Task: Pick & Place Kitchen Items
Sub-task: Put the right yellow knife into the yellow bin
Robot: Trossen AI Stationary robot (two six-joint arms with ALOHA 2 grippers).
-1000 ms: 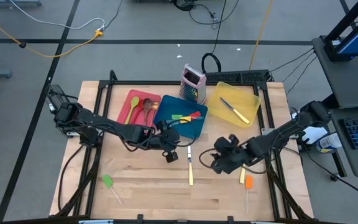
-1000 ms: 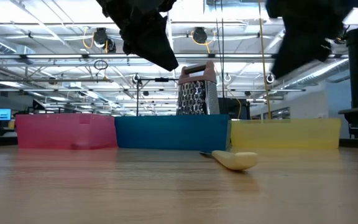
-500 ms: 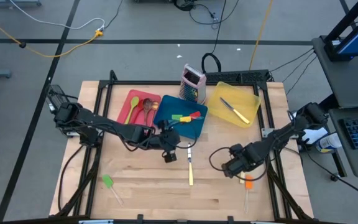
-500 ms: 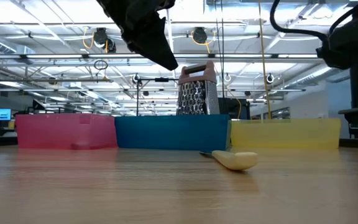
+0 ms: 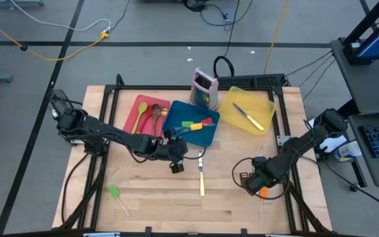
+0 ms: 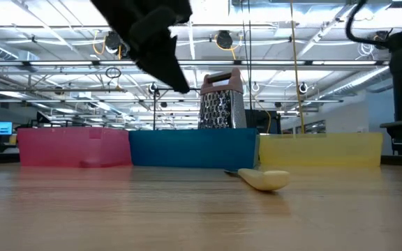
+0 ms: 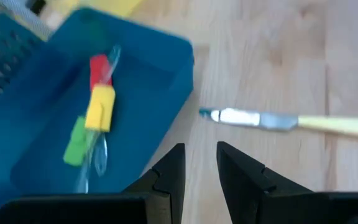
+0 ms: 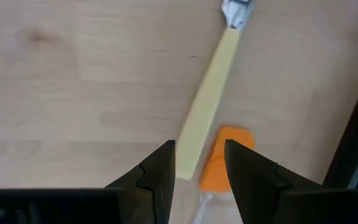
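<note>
Right tool (image 8: 196,163) moved over orange spatula (image 8: 224,159), spread | left tool (image 7: 199,168) spread by blue tray (image 7: 182,93) edge

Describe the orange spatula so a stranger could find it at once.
Start at the yellow tray at the table's far right, then come toward the near right edge, where the right claw hovers. The orange spatula lies just under it, beside a pale-handled knife; it is the only orange-headed utensil.

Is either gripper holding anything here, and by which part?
Nothing is held. The left gripper is open near the blue tray; the right gripper is open above the orange spatula.
</note>
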